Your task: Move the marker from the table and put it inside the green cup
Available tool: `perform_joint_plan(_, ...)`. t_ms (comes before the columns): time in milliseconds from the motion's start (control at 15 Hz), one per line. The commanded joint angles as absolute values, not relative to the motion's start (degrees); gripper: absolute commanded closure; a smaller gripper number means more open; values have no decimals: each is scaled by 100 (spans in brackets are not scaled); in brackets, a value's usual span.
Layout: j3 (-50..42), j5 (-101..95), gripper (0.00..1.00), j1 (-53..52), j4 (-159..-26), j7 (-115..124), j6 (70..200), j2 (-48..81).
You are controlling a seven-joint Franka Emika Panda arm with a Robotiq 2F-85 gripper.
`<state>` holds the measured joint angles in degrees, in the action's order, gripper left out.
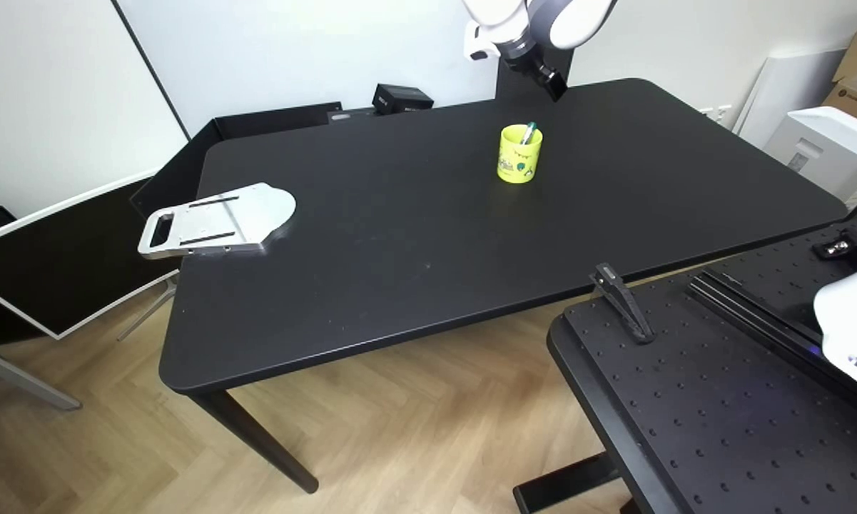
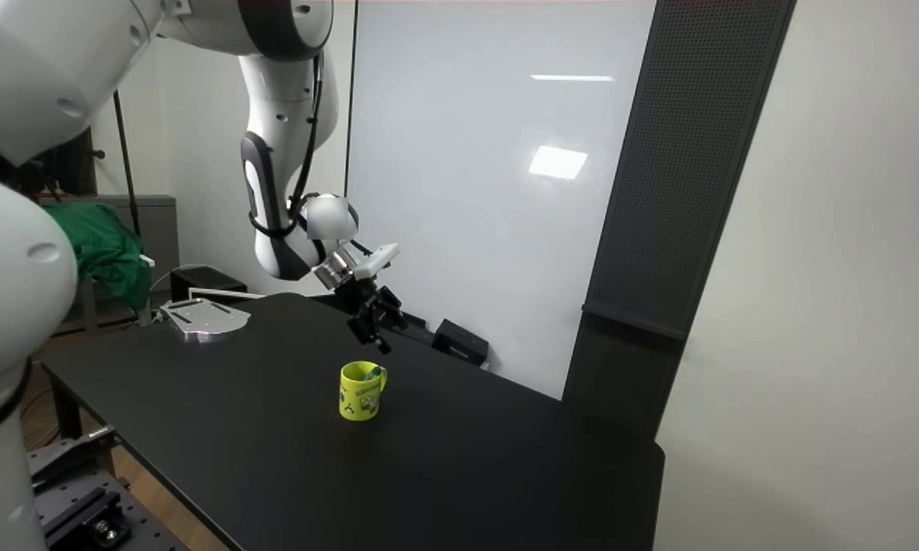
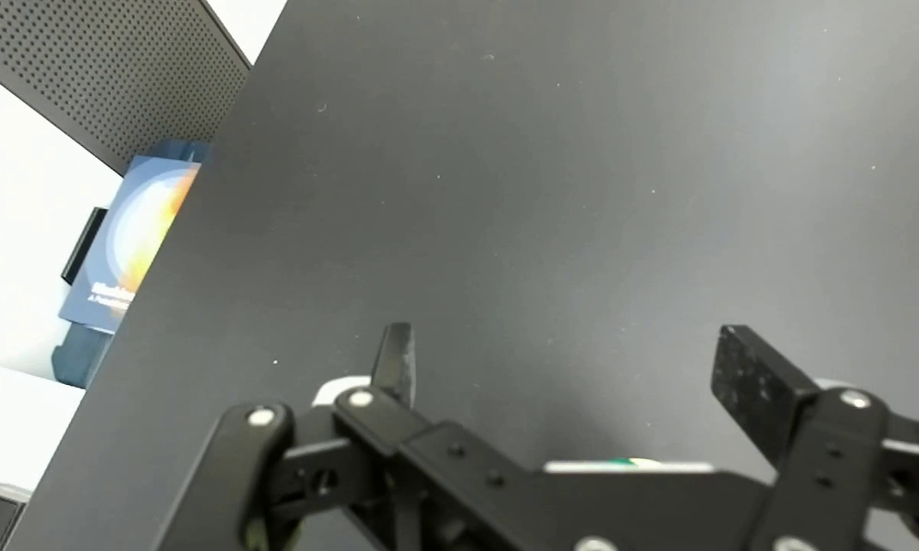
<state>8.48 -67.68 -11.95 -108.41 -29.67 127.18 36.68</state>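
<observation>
The yellow-green cup [image 1: 517, 165] stands upright on the black table [image 1: 371, 235]; it also shows in an exterior view [image 2: 360, 396]. The teal-green marker [image 1: 529, 132] is inside the cup, leaning, with its upper end above or at the rim; it also shows in an exterior view [image 2: 373, 373]. My gripper [image 3: 566, 329] is open, with nothing between its fingers. In an exterior view the gripper [image 2: 390, 335] hangs above the table, apart from the cup and higher than it. In the wrist view only slivers of the marker [image 3: 622, 461] and cup [image 3: 646, 461] show behind the gripper body.
A silver metal plate [image 1: 221, 218] lies at the table's end. A black box [image 1: 402, 98] stands behind the table edge by the whiteboard [image 2: 490, 153]. A perforated black surface [image 1: 728, 400] with a clamp [image 1: 624, 303] adjoins the table. A blue book [image 3: 138, 237] lies beyond the edge.
</observation>
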Motion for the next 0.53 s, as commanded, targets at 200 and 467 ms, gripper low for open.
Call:
perform_joint_plan(200, 914, -6733, 0, -1077, -11305, -2825, 12691, 3112)
perform_joint_plan(467, 913, -6758, 0, -1096, -11149, -2917, 12684, 3273)
